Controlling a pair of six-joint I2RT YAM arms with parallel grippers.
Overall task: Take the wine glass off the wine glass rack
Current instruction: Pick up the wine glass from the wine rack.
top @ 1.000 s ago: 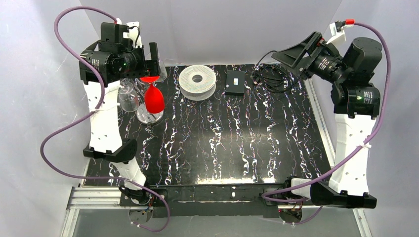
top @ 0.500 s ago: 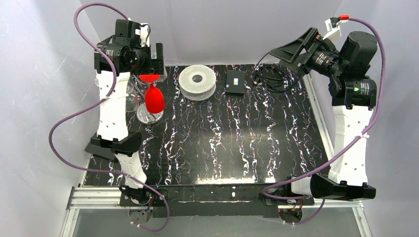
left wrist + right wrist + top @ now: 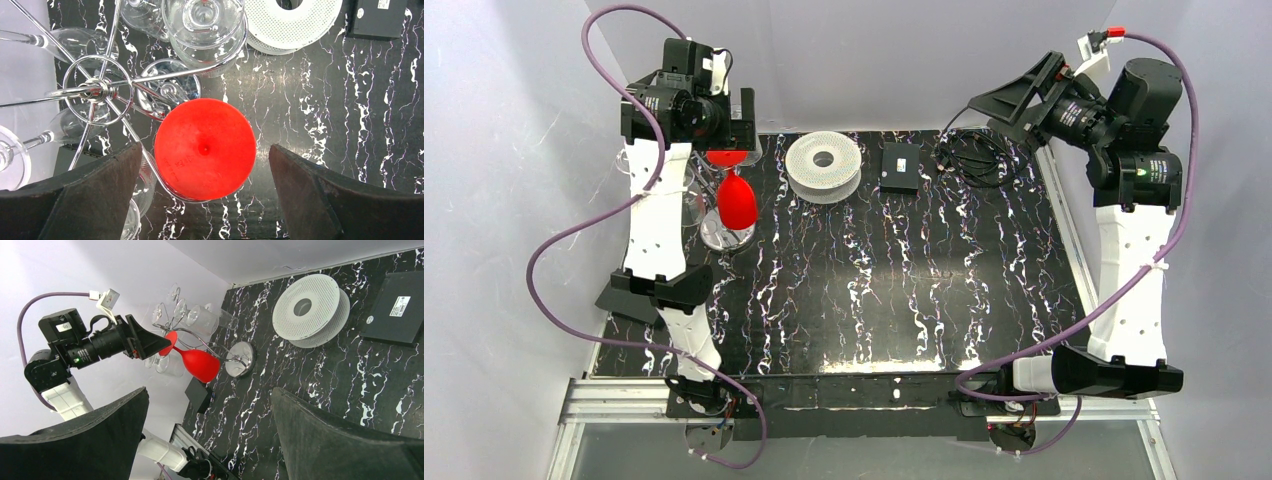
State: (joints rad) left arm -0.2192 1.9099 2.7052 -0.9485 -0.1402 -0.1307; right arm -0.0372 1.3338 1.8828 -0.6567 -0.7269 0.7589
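The red wine glass [image 3: 205,149] hangs upside down on the thin silver wire rack [image 3: 95,90], at ten o'clock on the black marbled table [image 3: 874,290]. The left gripper [image 3: 205,200] is spread wide above it. The right gripper [image 3: 210,440] is spread wide too. The label on the flat black box [image 3: 397,307] is too small to read.

A black table top [image 3: 924,290] veined with white, like marble, fills the space in front of me. Near its far left corner the wine glass rack [image 3: 724,240] stands on its round chrome base. Along the far edge, to the right of the rack, lie a white perforated spool [image 3: 804,160], then a flat black box [image 3: 900,166], then a tangle of black cables [image 3: 969,155].
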